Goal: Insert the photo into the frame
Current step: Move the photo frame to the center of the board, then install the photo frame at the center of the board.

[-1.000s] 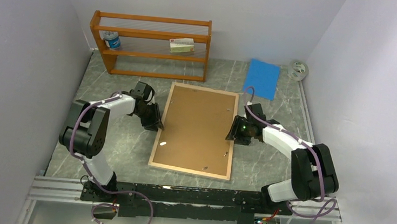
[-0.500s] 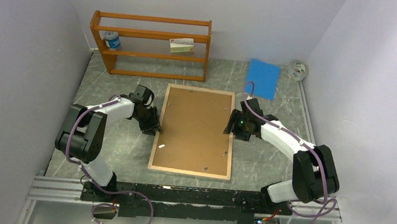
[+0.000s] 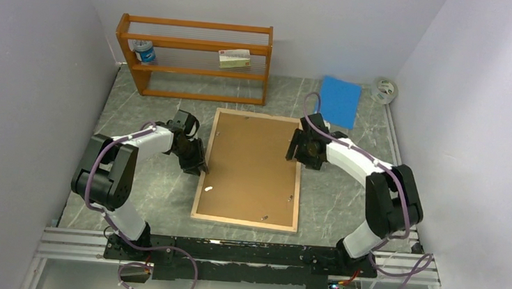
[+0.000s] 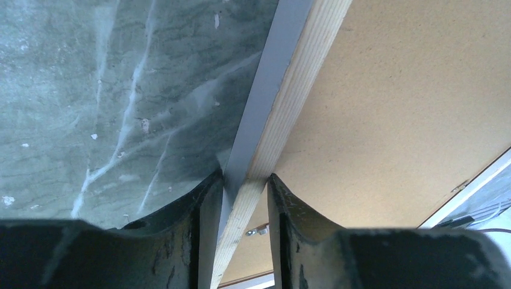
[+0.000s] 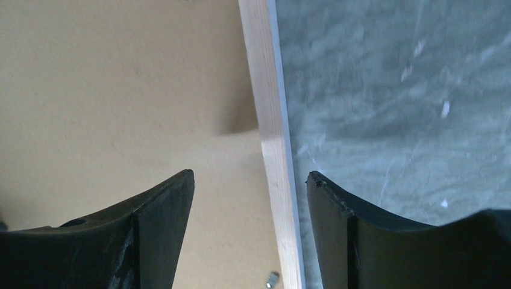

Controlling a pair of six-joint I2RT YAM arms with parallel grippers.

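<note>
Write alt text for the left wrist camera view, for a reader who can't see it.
The left gripper is partly open over the frame, with one dark finger on each side of its light wood rail. The brown backing board fills the right of the view, and the grey-green marbled table fills the left.

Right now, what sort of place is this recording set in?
Probably a robot test cell: plain grey walls box in a marble-patterned grey tabletop, and two white-and-black robot arms are mounted on a black rail at its near edge.
</note>
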